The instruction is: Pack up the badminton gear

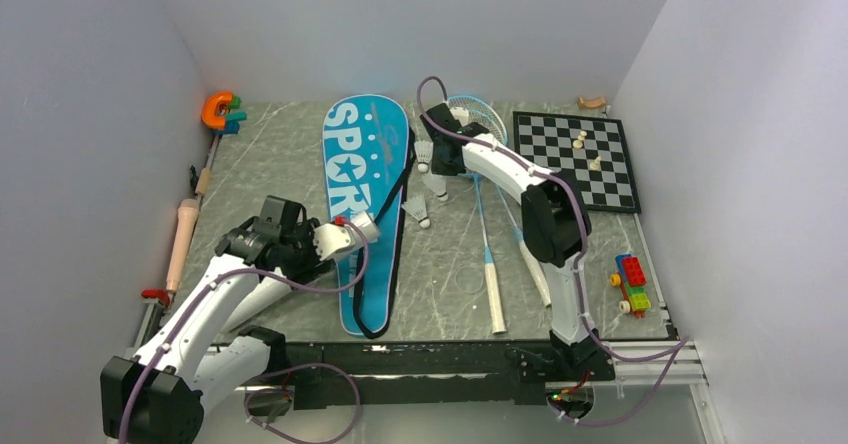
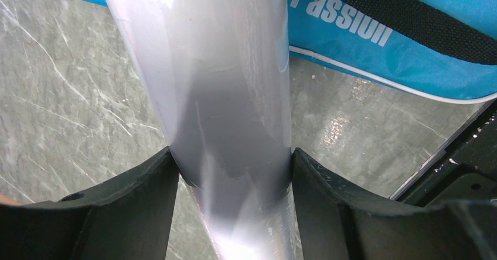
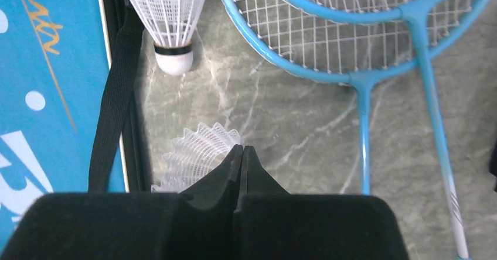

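Left gripper (image 2: 234,178) clenched on white tube (image 2: 205,67); right gripper (image 3: 242,150) — jaws pressed together — at shuttlecock (image 3: 196,154) skirt.

Chessboard (image 1: 550,169) far right carrying pale pieces (image 1: 595,164), orange clamp (image 1: 217,110) far-left corner, brick toy (image 1: 631,284) near right worktop edge

Bag (image 1: 352,154) blue, white lettering; rackets (image 3: 328,37) light-blue frames; chessboard (image 1: 575,159) black-white checks; shuttlecock (image 3: 170,14) white.

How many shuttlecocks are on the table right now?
3 shuttlecocks, all between the blue bag and the rackets: one by the right gripper, one just nearer, one nearest, beside the strap.
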Controlling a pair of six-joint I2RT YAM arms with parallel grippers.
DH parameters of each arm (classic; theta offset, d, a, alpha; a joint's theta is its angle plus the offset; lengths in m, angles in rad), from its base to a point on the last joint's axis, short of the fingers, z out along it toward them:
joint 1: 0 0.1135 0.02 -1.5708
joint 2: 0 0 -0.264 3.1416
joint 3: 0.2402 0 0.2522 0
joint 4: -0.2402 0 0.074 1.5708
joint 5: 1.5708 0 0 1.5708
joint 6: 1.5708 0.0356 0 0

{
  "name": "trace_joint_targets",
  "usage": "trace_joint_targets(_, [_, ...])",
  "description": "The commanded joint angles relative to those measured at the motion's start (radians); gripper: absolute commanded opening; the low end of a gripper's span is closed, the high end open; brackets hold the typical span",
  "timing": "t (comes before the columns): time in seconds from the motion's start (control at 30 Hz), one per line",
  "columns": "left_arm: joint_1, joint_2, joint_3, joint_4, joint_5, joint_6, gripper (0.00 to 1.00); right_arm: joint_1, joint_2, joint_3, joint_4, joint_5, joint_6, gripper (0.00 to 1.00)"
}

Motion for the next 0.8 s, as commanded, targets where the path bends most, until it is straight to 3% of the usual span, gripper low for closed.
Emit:
trace_joint_targets(0.0, [-0.03,-0.021,0.011,0.054,-0.015,-0.033,0.6,-0.002,-0.141,-0.067,0.028,0.042,-0.013,0.0])
trace_joint_targets(0.13, [-0.074,-0.002,0.052,0.067,-0.038,-0.083,0.61,-0.001,-0.285,-0.167,0.043,0.029,-0.006,0.0])
trace_joint_targets(0.3, [-0.082,-0.009,0.096,0.102,0.049,-0.137,0.61,-0.005,-0.559,-0.367,0.114,-0.077,0.036,0.0])
trace_joint_targets(0.53, [-0.084,-0.1,0.087,0.142,0.206,-0.211,0.61,-0.005,-0.966,-0.769,0.498,-0.431,0.268,0.0])
trace_joint_targets(0.63, [-0.084,-0.123,0.074,0.137,0.251,-0.248,0.61,-0.002,-1.032,-0.89,0.68,-0.521,0.38,0.0])
trace_joint_targets(0.77, [-0.084,-0.143,0.071,0.098,0.285,-0.237,0.61,0.026,-1.041,-0.922,0.808,-0.559,0.432,0.0])
